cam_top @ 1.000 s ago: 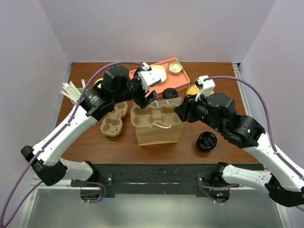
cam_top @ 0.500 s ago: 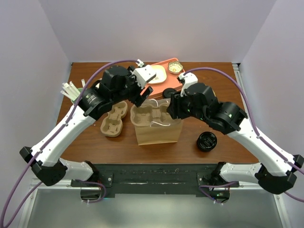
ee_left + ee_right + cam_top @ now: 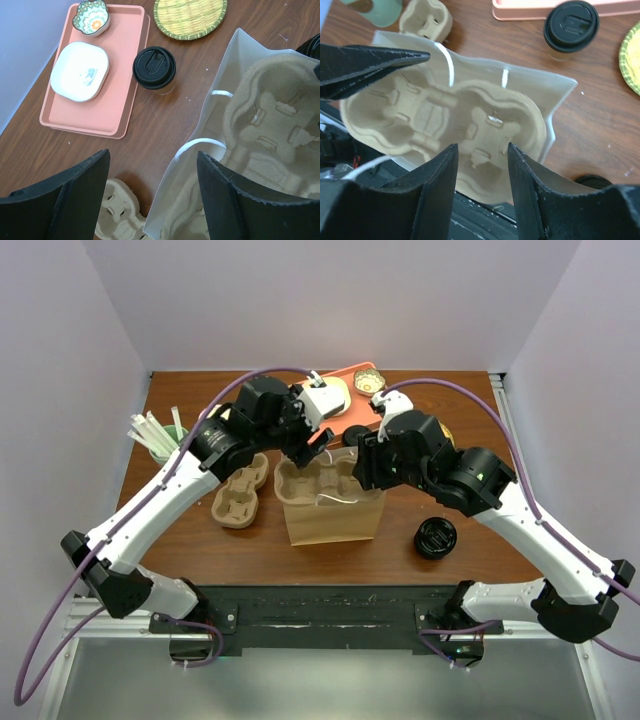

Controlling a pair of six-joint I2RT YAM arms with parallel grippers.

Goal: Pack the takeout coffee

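Note:
The takeout coffee [image 3: 154,68], a small cup with a round black lid, stands on the table beside the orange tray; it also shows in the right wrist view [image 3: 570,26] and the top view [image 3: 352,434]. The brown paper bag [image 3: 332,515] stands open at the table's middle with a pulp cup carrier [image 3: 445,117] inside it. My left gripper [image 3: 152,157] is open above the bag's left rim, holding nothing. My right gripper [image 3: 481,147] hovers open over the carrier, nothing between its fingers. Both grippers are apart from the coffee.
An orange tray [image 3: 125,100] holds a white dish [image 3: 80,71] and a patterned bowl [image 3: 90,16]. A woven plate [image 3: 190,17] lies right of the coffee. A second pulp carrier [image 3: 240,495] lies left of the bag, a green cup of straws [image 3: 160,437] far left, a squat black round piece [image 3: 436,537] right.
My right arm has shifted its gripper slightly left over the open bag. My left gripper has shifted slightly down above the bag's rim.

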